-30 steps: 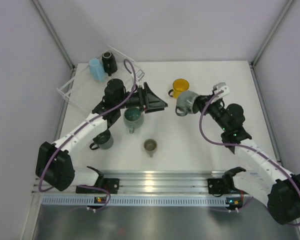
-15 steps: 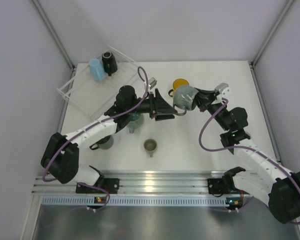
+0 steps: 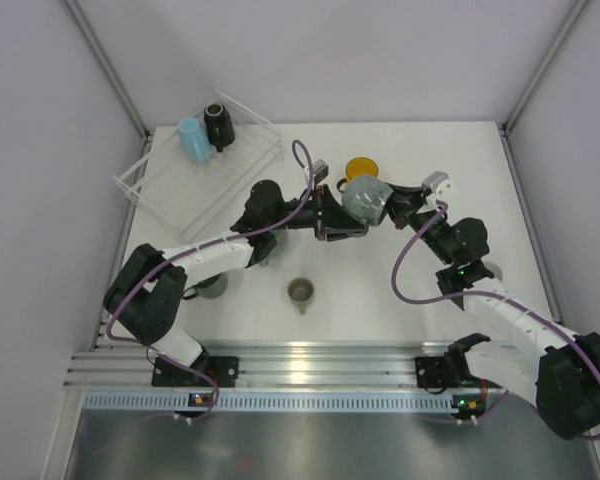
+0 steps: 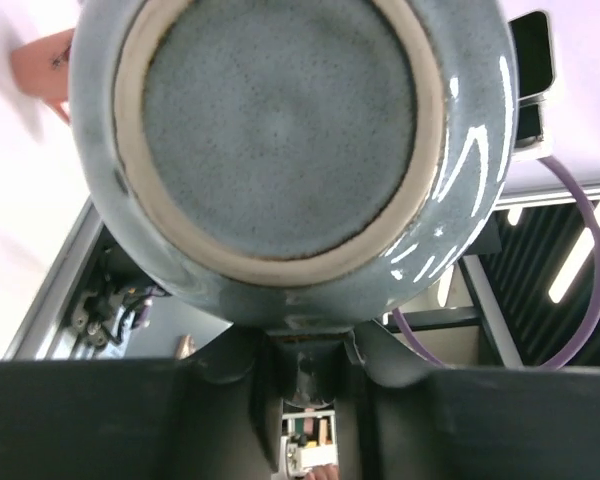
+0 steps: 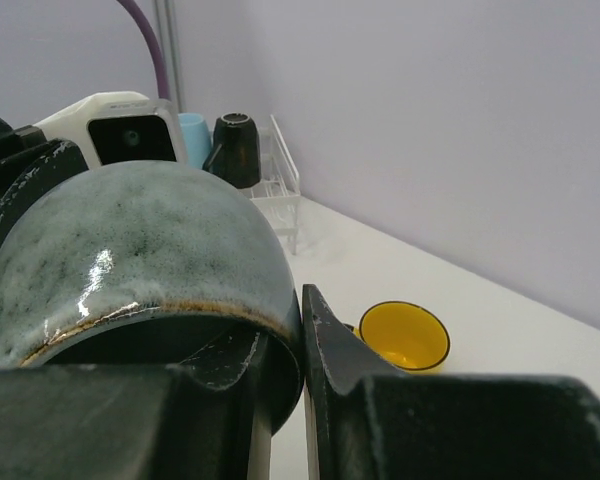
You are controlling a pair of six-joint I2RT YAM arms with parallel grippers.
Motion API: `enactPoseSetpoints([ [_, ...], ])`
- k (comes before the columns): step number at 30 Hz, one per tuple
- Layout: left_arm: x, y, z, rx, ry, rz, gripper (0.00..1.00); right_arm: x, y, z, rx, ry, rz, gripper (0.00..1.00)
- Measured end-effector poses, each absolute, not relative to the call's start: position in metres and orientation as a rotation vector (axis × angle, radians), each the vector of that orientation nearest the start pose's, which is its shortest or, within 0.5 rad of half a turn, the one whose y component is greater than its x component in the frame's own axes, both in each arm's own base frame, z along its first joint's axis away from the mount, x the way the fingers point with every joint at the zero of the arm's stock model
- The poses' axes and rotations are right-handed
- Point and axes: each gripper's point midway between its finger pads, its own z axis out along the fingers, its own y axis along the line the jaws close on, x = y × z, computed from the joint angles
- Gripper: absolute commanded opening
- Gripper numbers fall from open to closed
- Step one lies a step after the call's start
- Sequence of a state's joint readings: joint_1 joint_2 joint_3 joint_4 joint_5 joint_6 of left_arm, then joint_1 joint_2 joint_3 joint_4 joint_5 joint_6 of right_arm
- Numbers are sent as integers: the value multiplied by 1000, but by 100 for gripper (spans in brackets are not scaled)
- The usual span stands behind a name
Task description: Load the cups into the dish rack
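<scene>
Right gripper (image 5: 285, 335) is clamped on the grey-blue mug (image 5: 130, 240) at its rim, with 1 finger inside the mouth and 1 against the outer wall. Our left gripper (image 4: 308, 355) is pinched together at the mug's lower side, on what looks like the handle, though the body hides most of it. That wrist view looks straight at the mug's unglazed foot ring. The mug hangs on its side in the air between the 2 arms, above the middle of the table (image 3: 420, 150) and well apart from the dish rack (image 3: 210, 180).

We judge the mug to be glazed stoneware. It should be stiff and fairly heavy for its size, slippery under hard fingers because of the gloss, and likely to chip or crack if dropped. The rim gives a sound hold because the wall sits between the fingers. The handle is narrower and lets the mug swing, so we would want that grip sure before the other lets go.

The rack is white with thin bars. It holds 2 cups, a light blue tumbler (image 3: 190, 138) and a black cup (image 3: 218, 125), side by side at its far end; the other slots show nothing in them. On the table the yellow cup (image 3: 358, 166) stands mouth up and empty just beyond the mug. The small olive cup (image 3: 300, 291) stands nearer the bases, also with nothing inside.
</scene>
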State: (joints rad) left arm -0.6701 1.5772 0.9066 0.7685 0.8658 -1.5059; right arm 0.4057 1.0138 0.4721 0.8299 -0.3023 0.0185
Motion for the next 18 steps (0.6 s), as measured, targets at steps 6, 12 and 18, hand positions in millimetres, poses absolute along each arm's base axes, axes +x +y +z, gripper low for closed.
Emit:
enactPoseSetpoints([
  [6,221,-379,288,104,2027,-2235,0,315,191,293,-482,1212,556,27],
  [12,230,-379,281,48,2030,-2204,0,305,186,299,-458,1216,568,58],
  [18,237,-374,272,65,2054,-2084,0,296,173,293,-403,1280,554,83],
])
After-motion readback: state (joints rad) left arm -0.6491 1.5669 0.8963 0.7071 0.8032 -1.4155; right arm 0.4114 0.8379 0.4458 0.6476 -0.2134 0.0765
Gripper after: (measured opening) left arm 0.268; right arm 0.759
